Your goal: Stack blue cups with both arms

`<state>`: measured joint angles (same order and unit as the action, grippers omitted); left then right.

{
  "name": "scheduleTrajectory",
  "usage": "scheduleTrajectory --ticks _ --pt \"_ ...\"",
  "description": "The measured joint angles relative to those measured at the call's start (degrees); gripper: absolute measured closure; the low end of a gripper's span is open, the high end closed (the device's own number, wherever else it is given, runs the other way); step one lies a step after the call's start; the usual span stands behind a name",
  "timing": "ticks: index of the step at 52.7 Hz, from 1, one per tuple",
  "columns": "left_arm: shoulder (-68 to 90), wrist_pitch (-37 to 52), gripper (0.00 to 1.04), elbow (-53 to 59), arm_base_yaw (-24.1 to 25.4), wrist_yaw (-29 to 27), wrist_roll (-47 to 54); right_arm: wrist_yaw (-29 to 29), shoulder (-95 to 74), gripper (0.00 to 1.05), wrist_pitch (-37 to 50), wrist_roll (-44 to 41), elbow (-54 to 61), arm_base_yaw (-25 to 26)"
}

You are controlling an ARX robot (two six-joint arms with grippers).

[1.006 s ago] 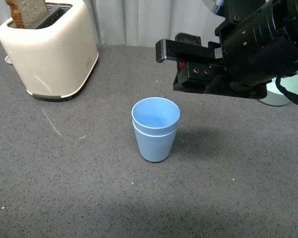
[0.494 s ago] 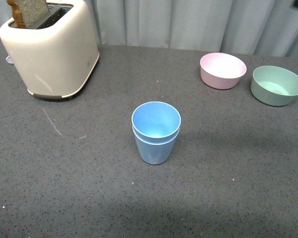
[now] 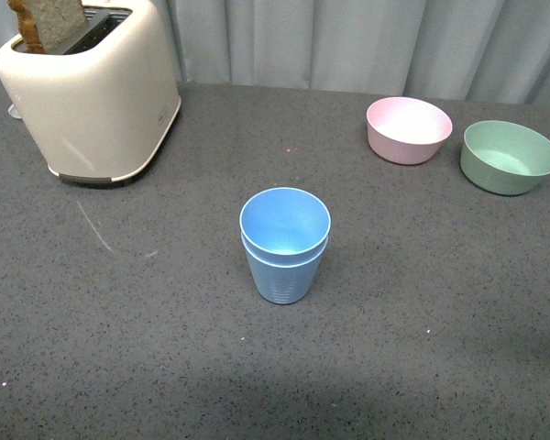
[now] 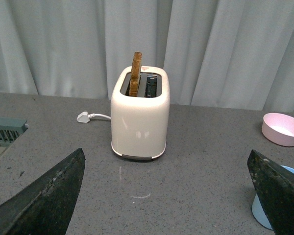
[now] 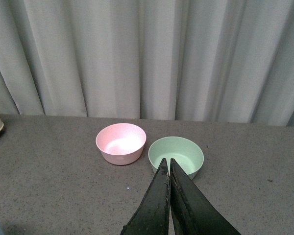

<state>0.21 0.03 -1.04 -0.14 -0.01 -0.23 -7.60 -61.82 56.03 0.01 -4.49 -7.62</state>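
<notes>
Since a second ago the right arm has pulled out of the front view, leaving the blue cups point(image 3: 285, 243) nested one inside the other, upright on the gray tabletop point(image 3: 422, 348). Both hands are clear of the stack. Fingers of the left hand point(image 4: 166, 196) stand wide apart, holding nothing; the toaster point(image 4: 139, 116) with its slice of bread point(image 4: 136, 72) sits ahead between them, the cups beside one fingertip. Fingers of the right hand point(image 5: 169, 169) are pressed together, empty, high above the table and pointing toward the green bowl point(image 5: 176, 154), with the pink bowl point(image 5: 121, 142) beside it.
</notes>
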Motion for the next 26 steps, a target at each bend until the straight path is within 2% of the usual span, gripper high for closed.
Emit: scheduleTrajectory --ticks 12,16,19,26 --pt "0.00 0.00 0.07 0.00 0.00 0.00 0.00 2.78 10.64 1.04 -7.96 0.00 2.45 2.40" --pt "0.00 0.00 0.07 0.00 0.00 0.00 0.00 6.86 14.23 1.04 -10.86 0.00 3.08 5.55" --pt "0.00 0.00 0.07 0.00 0.00 0.00 -0.02 7.04 17.92 1.04 -14.01 0.02 3.58 7.26" --pt "0.00 0.00 0.07 0.00 0.00 0.00 0.00 7.50 23.47 1.04 -18.84 0.00 3.98 7.45"
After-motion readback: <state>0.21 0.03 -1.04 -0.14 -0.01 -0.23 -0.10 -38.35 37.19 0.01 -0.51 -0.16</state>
